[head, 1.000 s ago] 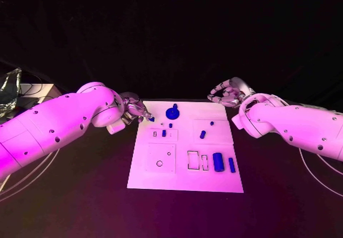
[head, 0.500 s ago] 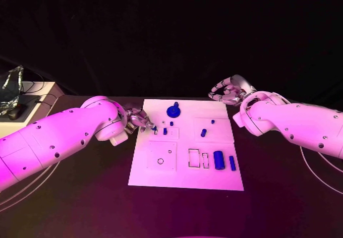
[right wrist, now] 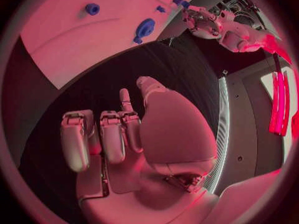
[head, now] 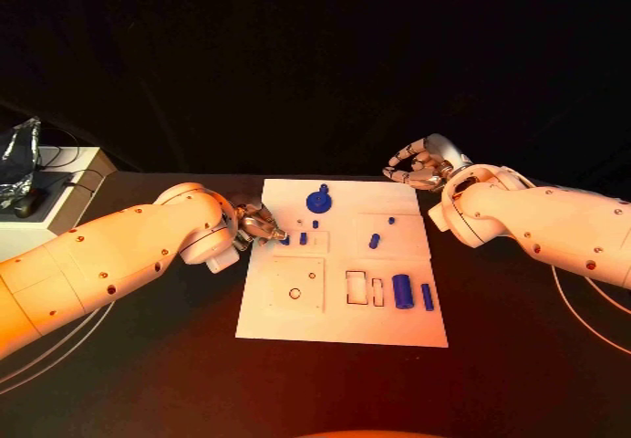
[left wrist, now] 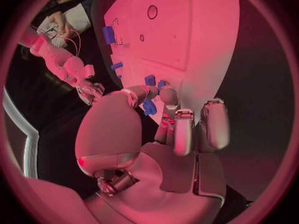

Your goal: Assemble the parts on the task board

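The white task board (head: 339,321) lies in the middle of the table. My left hand (head: 256,224) sits at the board's left edge and pinches a small blue part (left wrist: 149,107) between thumb and a finger, close to a blue peg (head: 303,239) standing in the board. A big round blue part (head: 318,203) stands near the far edge. A blue cylinder (head: 402,297) and a slim blue bar (head: 426,302) lie at the right, beside empty slots (head: 355,287). My right hand (head: 421,165) hovers off the board's far right corner, fingers loosely bent, holding nothing.
A white box (head: 59,178) with a crinkled foil bag (head: 20,160) stands at the table's far left. More small blue pieces (head: 375,243) sit mid-board. A square plate with a small hole (head: 294,288) lies left of the slots.
My left hand has come nearer along the board's left edge and in over it, carrying the small blue part. The right hand has stayed in place.
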{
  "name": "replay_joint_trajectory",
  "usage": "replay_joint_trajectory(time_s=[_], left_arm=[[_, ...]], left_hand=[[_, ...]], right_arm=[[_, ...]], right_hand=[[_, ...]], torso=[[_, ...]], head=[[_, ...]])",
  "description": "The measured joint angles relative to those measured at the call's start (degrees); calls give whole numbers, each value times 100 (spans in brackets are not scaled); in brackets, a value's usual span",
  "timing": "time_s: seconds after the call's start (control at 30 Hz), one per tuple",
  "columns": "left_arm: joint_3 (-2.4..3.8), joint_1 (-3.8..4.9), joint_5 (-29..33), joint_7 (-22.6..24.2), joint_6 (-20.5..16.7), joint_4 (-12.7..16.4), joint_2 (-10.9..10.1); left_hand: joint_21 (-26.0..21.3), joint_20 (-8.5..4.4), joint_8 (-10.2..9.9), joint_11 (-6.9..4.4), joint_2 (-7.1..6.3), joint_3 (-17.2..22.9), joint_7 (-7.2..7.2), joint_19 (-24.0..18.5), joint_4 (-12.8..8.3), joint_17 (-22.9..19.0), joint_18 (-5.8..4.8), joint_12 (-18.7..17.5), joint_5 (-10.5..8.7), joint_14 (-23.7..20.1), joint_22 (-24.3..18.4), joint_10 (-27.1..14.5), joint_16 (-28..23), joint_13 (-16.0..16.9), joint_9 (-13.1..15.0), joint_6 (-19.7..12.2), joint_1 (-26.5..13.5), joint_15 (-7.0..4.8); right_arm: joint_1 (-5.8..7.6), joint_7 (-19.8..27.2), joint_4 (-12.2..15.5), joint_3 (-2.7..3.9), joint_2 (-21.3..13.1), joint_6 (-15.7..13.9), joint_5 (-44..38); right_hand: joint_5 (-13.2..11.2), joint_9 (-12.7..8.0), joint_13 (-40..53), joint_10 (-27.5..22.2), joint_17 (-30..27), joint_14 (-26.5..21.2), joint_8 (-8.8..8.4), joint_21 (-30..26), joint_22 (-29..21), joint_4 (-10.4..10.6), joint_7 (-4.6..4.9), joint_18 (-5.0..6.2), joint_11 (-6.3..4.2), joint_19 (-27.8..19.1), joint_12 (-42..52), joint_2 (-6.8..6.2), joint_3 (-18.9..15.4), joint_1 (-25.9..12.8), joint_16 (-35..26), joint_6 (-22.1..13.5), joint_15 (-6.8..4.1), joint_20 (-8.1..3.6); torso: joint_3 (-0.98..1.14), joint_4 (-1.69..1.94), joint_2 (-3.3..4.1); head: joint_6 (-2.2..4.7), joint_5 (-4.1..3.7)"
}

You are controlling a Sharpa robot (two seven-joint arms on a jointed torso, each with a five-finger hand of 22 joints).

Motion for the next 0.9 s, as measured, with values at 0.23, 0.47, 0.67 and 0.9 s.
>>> replay_joint_trajectory(time_s=[0.23, 0.47, 0.67, 0.9], left_arm=[[-34, -3, -22, -23, -2, -29, 24], [-36, 1, -89, -29, -24, -50, 49], [-34, 2, -142, -34, -41, -57, 63], [-30, 2, -201, -35, -64, -66, 86]], left_hand=[[0, -21, 0, -10, 19, 0, -6, 21, 0, 0, 0, 50, -3, 0, 3, 12, 0, 105, 0, 6, -19, 0], [0, -21, 0, -10, 23, 0, -6, 21, 0, 0, 0, 83, -3, 0, 13, 12, 0, 126, 0, 6, -22, 0], [0, -21, 0, -10, 24, 0, 15, 21, 0, 0, 0, 83, -3, 0, 22, 11, 0, 126, 0, 27, -22, 0], [0, -21, -1, -9, 24, 0, 15, 21, 0, 0, 0, 83, 12, 0, 27, 11, 0, 132, 1, 27, -22, 0]], right_arm=[[0, 1, 3, 0, -2, 0, -6], [0, 1, 7, 0, -6, 0, -10], [0, 1, 10, 0, -13, 0, -13], [0, 1, 11, 0, -13, 0, -17]], right_hand=[[0, -1, -1, 0, 0, 0, 0, 0, 0, 0, 0, 0, 0, 0, 0, 0, 0, 0, 0, 0, 0, 0], [0, -1, -1, 0, 0, 0, 0, 0, -1, 0, 0, 0, 0, 0, 0, 0, 0, 0, 0, 0, 0, 0], [0, -1, -2, 0, 0, 0, 0, 0, -1, 0, 0, 0, 0, 0, 0, 0, 0, 0, 0, 0, 0, 0], [0, 12, -2, 0, 0, 0, 0, 0, -1, -1, 0, 0, 0, 0, 0, -24, 47, 24, 0, 0, 0, 0]], torso=[[-1, 0, 0], [0, 0, 2], [1, 1, 2], [2, 4, 2]], head=[[-11, -8], [-22, -13], [-32, -20], [-34, -23]])
